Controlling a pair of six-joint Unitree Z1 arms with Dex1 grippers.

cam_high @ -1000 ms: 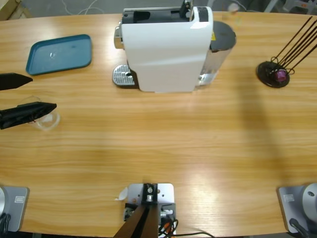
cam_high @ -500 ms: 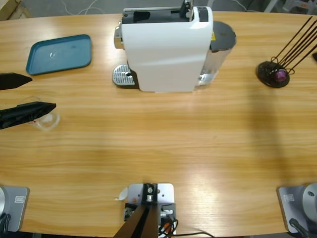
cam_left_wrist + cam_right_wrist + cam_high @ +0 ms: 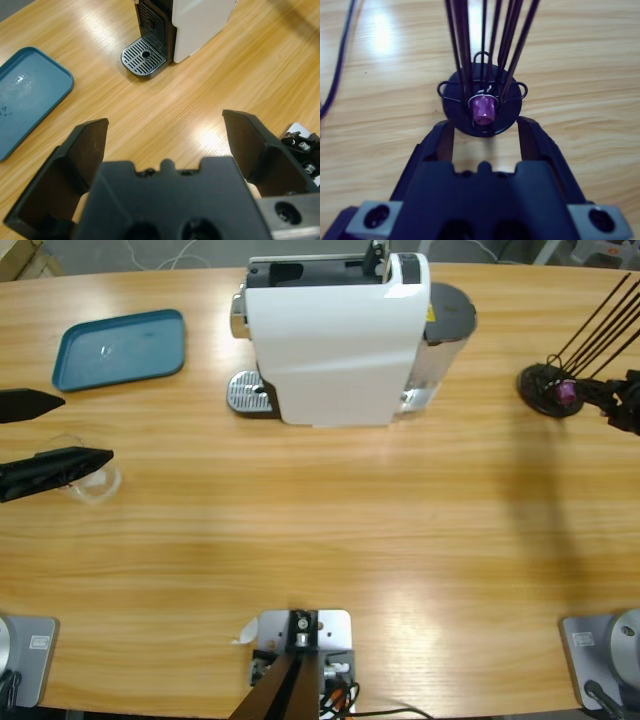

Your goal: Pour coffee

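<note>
Right end effector (image 3: 485, 131) (jaws apart) arrived beside purple capsule (image 3: 483, 110).

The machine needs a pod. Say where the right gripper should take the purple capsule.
Grip the purple capsule across its sides, coming straight in from the open front of the black wire rack; the wires close off the back. The right gripper, open, already lines up with it.

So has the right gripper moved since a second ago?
Yes. The right gripper has come in from the table's right edge in the high view, now beside the black capsule stand; earlier it was out of view.
</note>
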